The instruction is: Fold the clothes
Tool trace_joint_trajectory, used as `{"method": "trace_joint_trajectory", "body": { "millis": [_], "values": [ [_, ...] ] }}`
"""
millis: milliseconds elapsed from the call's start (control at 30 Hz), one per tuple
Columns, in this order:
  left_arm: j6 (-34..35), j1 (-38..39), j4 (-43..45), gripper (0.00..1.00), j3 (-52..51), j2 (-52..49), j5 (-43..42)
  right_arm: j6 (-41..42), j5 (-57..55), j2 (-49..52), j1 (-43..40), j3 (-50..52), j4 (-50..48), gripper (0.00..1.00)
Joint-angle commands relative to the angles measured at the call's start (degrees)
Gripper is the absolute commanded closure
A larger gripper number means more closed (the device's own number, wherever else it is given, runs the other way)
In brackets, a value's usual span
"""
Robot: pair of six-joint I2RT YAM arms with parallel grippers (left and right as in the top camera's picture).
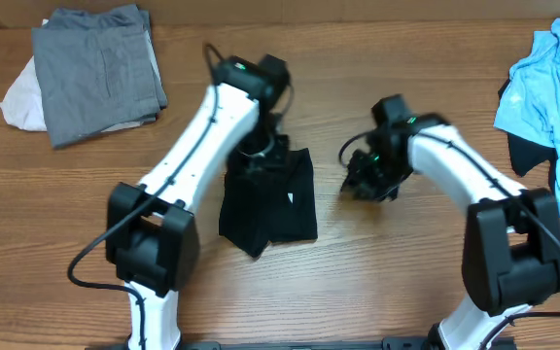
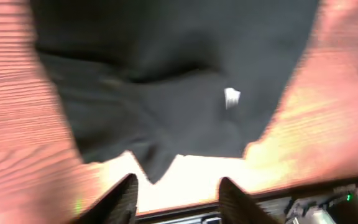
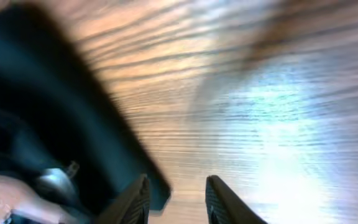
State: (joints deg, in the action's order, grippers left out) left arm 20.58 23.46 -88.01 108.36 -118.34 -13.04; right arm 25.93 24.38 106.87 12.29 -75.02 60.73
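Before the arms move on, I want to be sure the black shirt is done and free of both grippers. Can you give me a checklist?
1. Left gripper empty: ok, fingers apart, nothing between them.
2. Right gripper empty: ok, open over bare table.
3. Right gripper off the black shirt: ok, it sits beside it.
4. Black shirt folded compactly: not ok, and its lower edge is uneven.
5. Left gripper lifted off the cloth: ok, it is raised above the shirt.
6. Other clothes folded: not ok, the light blue garment lies crumpled at the right.
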Motion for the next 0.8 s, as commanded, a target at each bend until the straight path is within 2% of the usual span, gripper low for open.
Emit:
{"method": "trace_joint_trajectory", "body": {
  "millis": [0, 100, 200, 300, 467, 767],
  "values": [
    [-1.1, -4.7, -0.2, 0.44, 0.2, 1.1, 4.0, -11.2, 7.5, -1.6, -0.1, -6.5, 3.1, 0.62],
    [-1.0, -7.0, 0.5, 0.40, -1.0, 1.1, 7.2, -12.3, 10.0, -1.5, 1.3, -7.1, 2.8, 0.48],
    [-1.1, -8.9, 1.4, 0.32, -2.7, 1.1, 7.7, -12.4, 9.5, -1.3, 3.7, -6.3, 1.0, 0.44],
    [-1.1, -9.4, 2.0, 0.30, -5.0, 1.1, 7.7, -12.2, 8.5, -1.3, 6.6, -5.4, -1.1, 0.42],
    [-1.1, -9.1, 4.3, 0.31, -10.6, 1.1, 7.5, -5.5, -0.4, -1.2, 10.9, -3.5, -2.9, 0.42],
    [-1.1, -9.2, 9.8, 0.30, -17.6, 1.1, 5.4, -2.1, -0.3, -1.0, 12.4, 0.6, -7.3, 0.47]
  ]
}}
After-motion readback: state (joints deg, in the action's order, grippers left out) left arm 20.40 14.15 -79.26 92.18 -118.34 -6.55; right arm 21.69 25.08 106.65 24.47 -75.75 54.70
